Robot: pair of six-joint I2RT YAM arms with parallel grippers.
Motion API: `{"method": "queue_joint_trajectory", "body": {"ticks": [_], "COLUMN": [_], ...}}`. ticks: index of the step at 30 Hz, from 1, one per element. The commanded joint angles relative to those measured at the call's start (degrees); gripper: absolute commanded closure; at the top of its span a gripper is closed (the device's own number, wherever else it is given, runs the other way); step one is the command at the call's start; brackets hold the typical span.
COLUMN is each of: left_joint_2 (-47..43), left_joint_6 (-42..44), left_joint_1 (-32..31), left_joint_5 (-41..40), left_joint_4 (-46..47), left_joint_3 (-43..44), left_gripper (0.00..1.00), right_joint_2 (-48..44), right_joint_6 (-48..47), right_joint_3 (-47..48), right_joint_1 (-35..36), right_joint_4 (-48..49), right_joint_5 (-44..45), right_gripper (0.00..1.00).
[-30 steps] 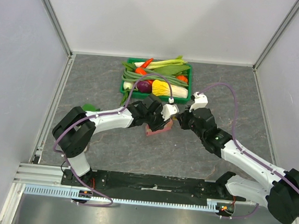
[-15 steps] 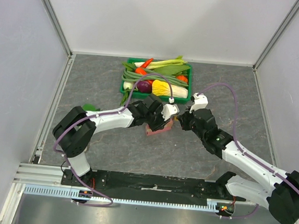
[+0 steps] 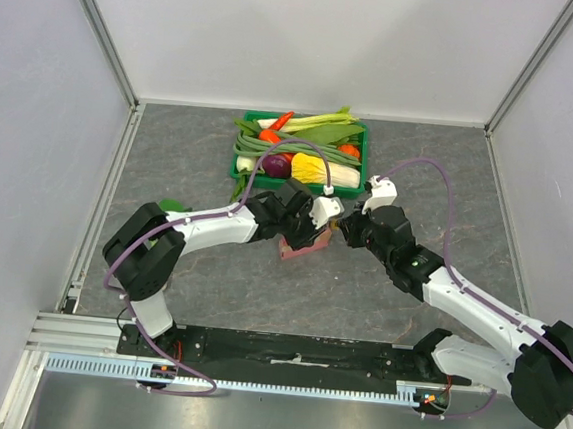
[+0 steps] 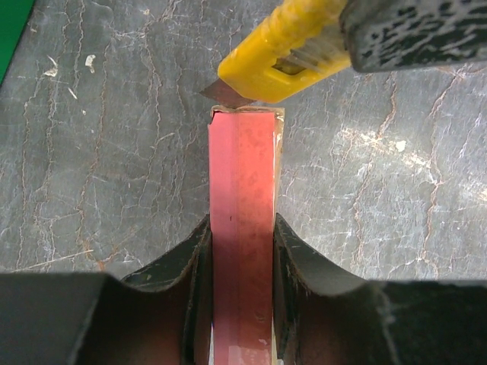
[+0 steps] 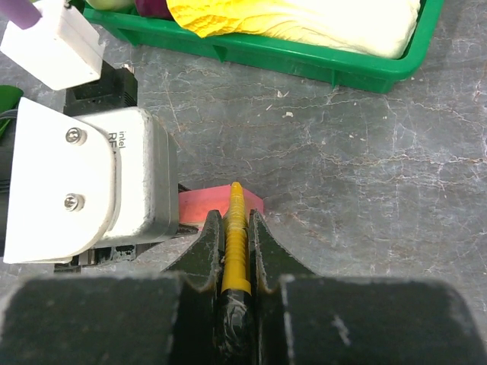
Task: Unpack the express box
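The express box (image 4: 241, 220) is a thin pink cardboard box, standing on edge on the grey table. My left gripper (image 4: 240, 251) is shut on its two flat sides. It shows under the arms in the top view (image 3: 302, 246) and behind my right fingers (image 5: 202, 204). My right gripper (image 5: 235, 236) is shut on a yellow utility knife (image 5: 237, 243). In the left wrist view the knife (image 4: 285, 61) reaches in from the upper right, and its blade tip (image 4: 225, 95) touches the box's far end. The two grippers (image 3: 315, 227) (image 3: 353, 230) meet over the box.
A green crate (image 3: 297, 180) full of vegetables stands just behind the grippers; its front wall (image 5: 319, 65) is close to my right wrist. A small green thing (image 3: 173, 206) lies at the left arm's elbow. Walls enclose the table on three sides.
My right gripper has stayed in place at the box with the knife. The left arm and box have barely moved.
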Motion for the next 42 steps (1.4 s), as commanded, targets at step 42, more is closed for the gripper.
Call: {"method": "queue_joint_trajectory", "body": {"ticks": [42], "left_joint_2": [6.63], "left_joint_6": [-2.57], "left_joint_1": [3.61], "left_joint_5": [-4.83], "left_joint_4": [-10.85], "left_joint_3": [-0.34], "left_gripper": [0.96], "right_joint_2": [-6.05], "right_joint_6": [-4.16], "right_joint_3": [1.03], "right_joint_1": [-1.14], "right_joint_4": [-18.35], "right_joint_5": [-11.12], "right_gripper": [1.0]}}
